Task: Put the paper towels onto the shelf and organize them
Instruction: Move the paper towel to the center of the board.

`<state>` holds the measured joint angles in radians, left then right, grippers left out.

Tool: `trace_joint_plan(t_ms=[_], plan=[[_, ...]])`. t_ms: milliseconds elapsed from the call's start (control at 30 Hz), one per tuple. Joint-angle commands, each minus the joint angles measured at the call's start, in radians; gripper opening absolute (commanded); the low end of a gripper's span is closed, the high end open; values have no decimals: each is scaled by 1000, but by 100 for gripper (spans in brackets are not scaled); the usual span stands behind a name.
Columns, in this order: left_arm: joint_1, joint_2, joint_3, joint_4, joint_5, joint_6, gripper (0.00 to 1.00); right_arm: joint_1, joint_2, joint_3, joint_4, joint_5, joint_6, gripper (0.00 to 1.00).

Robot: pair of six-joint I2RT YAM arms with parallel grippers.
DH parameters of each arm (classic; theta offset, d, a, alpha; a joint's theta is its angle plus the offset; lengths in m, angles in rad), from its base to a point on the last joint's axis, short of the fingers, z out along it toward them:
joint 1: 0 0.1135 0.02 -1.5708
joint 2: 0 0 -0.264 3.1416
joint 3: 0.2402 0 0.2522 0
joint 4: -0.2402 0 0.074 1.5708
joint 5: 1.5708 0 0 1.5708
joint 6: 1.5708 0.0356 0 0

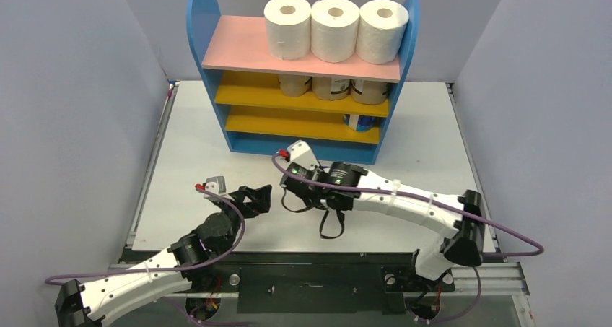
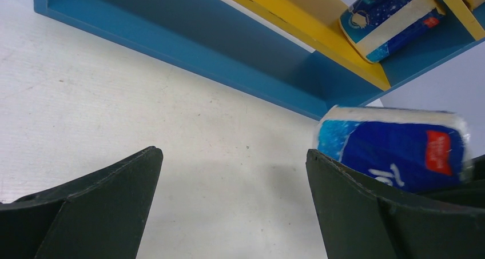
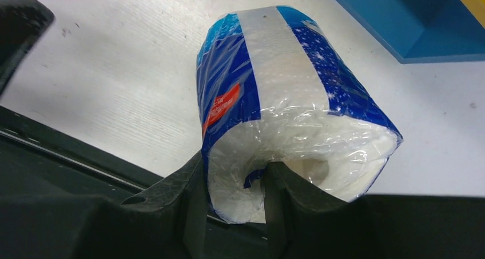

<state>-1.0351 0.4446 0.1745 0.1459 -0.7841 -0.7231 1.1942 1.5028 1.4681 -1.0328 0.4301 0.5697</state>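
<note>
Blue-wrapped roll [image 3: 286, 110], red label [image 3: 221, 106] unreadable

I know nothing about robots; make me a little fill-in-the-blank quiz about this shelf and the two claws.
The pink top board carries ___ white rolls.
The right gripper is shut on a roll wrapped in white and ___.
The left gripper stands ___, holding nothing.
Missing words: three; blue; open.

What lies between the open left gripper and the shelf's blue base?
Between the left gripper and the shelf, the left wrist view shows only bare table; the blue-wrapped roll shut in the right gripper sits off to the side.
</note>
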Motion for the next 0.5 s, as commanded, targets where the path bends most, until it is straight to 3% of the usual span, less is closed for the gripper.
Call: trace_joint_plan(t_ms=[0, 467], plan=[[-2, -40, 18, -52, -36, -6, 97, 26, 102, 95, -80, -20, -159, 25], [-2, -86, 14, -133, -70, -35, 97, 41, 210, 76, -91, -173, -338, 32]])
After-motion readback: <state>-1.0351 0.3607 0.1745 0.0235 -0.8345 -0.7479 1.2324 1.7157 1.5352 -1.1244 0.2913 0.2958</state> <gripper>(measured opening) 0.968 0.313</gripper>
